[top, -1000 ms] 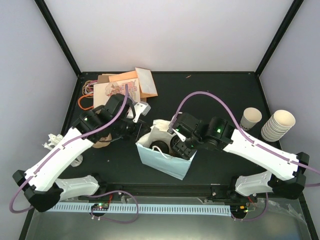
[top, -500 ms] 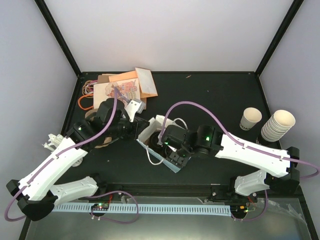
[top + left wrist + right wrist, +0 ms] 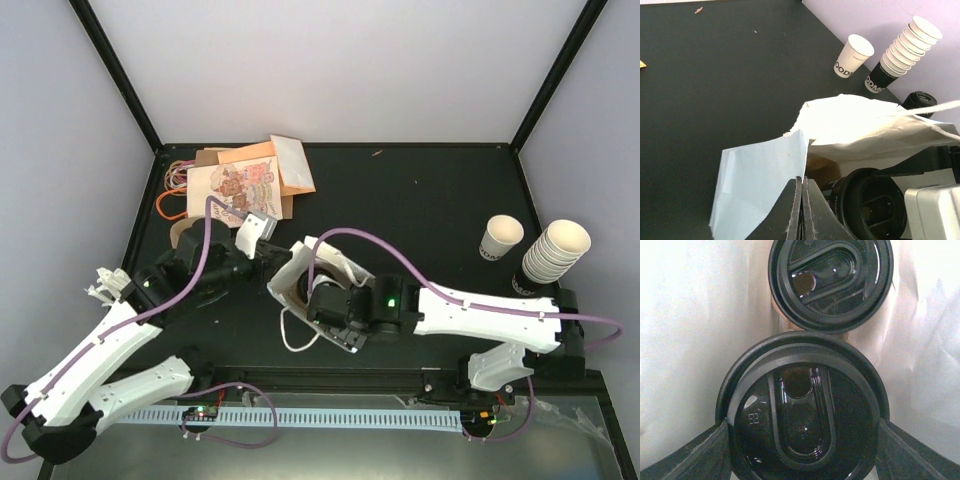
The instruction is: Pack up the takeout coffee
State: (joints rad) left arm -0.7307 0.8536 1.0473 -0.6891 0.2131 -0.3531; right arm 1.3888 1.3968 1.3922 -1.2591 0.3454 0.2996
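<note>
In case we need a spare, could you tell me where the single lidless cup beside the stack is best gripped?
I'd pinch the single cup across its wall below the rim, coming from above: it stands upright, mouth open, apart from the stack on its right.

Glossy black plastic lid (image 3: pixel 802 425), matt paper bag (image 3: pixel 760 180).

- A robotics lab test cell rather than a real café: plain pale walls (image 3: pixel 340 70) and black struts (image 3: pixel 115 75) close in one matte black surface (image 3: pixel 420 200).
- A left arm (image 3: pixel 100 340) and a right arm (image 3: pixel 490 312) are bolted at its near edge, trailing purple cables (image 3: pixel 370 235), with a slotted cable duct (image 3: pixel 330 418) by their bases.
- The café goods are props: a loose paper cup (image 3: pixel 500 238), a cup stack (image 3: pixel 555 250), printed paper bags (image 3: pixel 235 180), a white bag (image 3: pixel 755 180) and takeout coffee (image 3: pixel 802 415).
</note>
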